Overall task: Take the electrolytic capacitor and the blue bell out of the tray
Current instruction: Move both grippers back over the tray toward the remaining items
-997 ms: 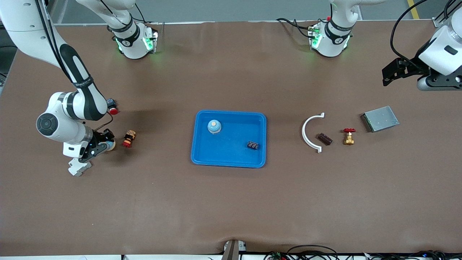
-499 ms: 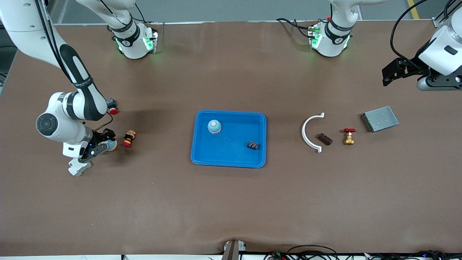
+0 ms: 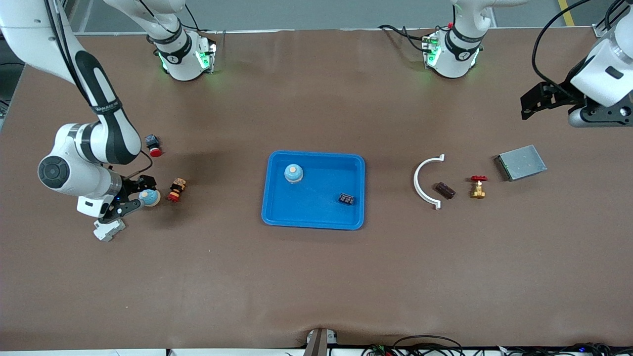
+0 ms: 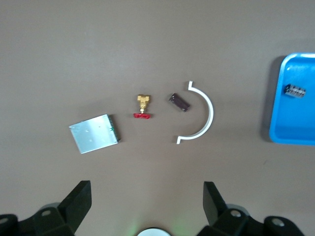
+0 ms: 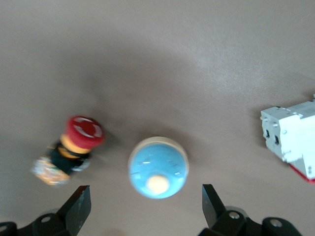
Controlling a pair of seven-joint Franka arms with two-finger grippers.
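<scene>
A blue bell [image 3: 149,197] with a cream knob stands on the table toward the right arm's end, also seen in the right wrist view [image 5: 158,167]. My right gripper [image 3: 134,196] [image 5: 145,209] hangs open just above and beside it, touching nothing. A second blue bell [image 3: 293,173] sits in the blue tray [image 3: 277,215]. The capacitor [image 3: 444,190] [image 4: 179,102], a dark brown cylinder, lies inside the curve of a white clip [image 3: 424,183]. My left gripper [image 3: 536,101] [image 4: 146,201] waits open and empty high over the left arm's end of the table.
A red-capped push button [image 3: 176,190] [image 5: 74,147] lies beside the table bell, a white breaker [image 3: 109,228] [image 5: 290,135] nearer the camera, another red button [image 3: 154,148] farther back. The tray holds a small black part [image 3: 346,199]. A brass valve [image 3: 477,186] and grey metal box [image 3: 521,162] lie by the capacitor.
My right gripper has opened and let go of the blue bell, which now stands free on the table; the gripper has drawn back a little. The left gripper has barely shifted.
</scene>
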